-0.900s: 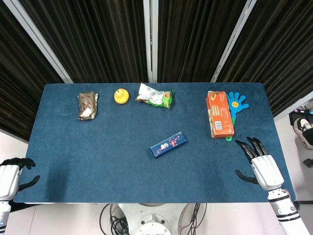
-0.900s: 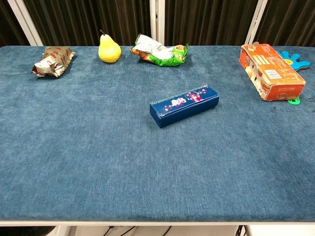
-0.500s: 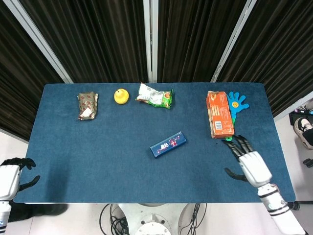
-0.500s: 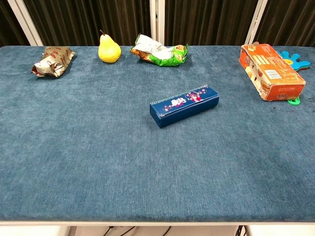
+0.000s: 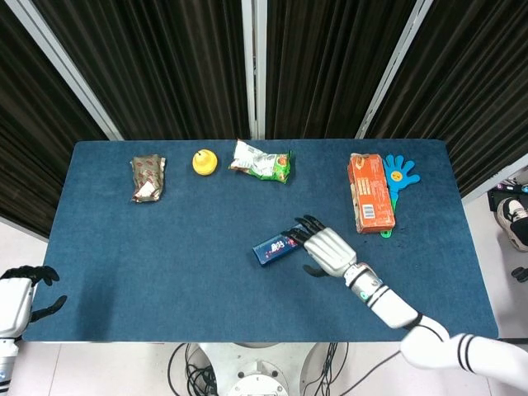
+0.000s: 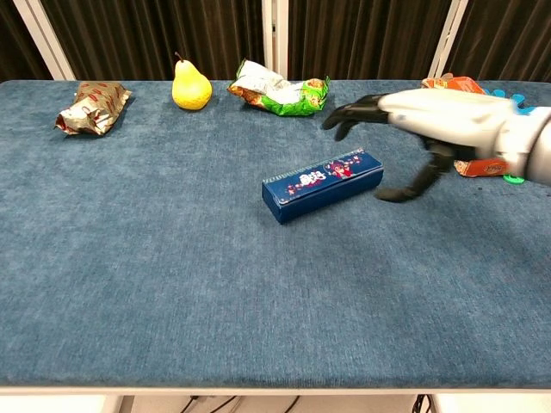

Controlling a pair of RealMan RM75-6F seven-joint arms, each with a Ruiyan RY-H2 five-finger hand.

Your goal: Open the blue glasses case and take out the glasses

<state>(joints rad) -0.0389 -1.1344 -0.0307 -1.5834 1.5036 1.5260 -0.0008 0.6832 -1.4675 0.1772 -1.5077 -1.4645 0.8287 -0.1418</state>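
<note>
Near the middle of the tabletop (image 5: 124, 264), a little toward the near edge, my right hand (image 5: 330, 250) has just swung in from the right-hand near corner, where it sat half a second ago beside the orange cardboard box (image 5: 369, 193). It now hangs at the right end of the long blue glasses case with the cartoon print (image 5: 284, 243). That puts the reach mostly behind me; the case is closed and lies flat where it was, so opening has not begun.

From the head view the dark fingers (image 5: 306, 224) are spread apart, holding nothing, their tips over the right end of the case. The chest view shows them reaching out above and behind that end (image 6: 349, 115), with the thumb (image 6: 405, 189) hanging down just beside the case's right end, apart from it. I judge no contact yet, though the overhead angle alone would not settle that.

My left hand (image 5: 18, 295) rests off the near left corner of the tabletop, fingers loosely apart and empty. Next I would need to steady the case and find its lid seam, which I cannot make out.
</note>
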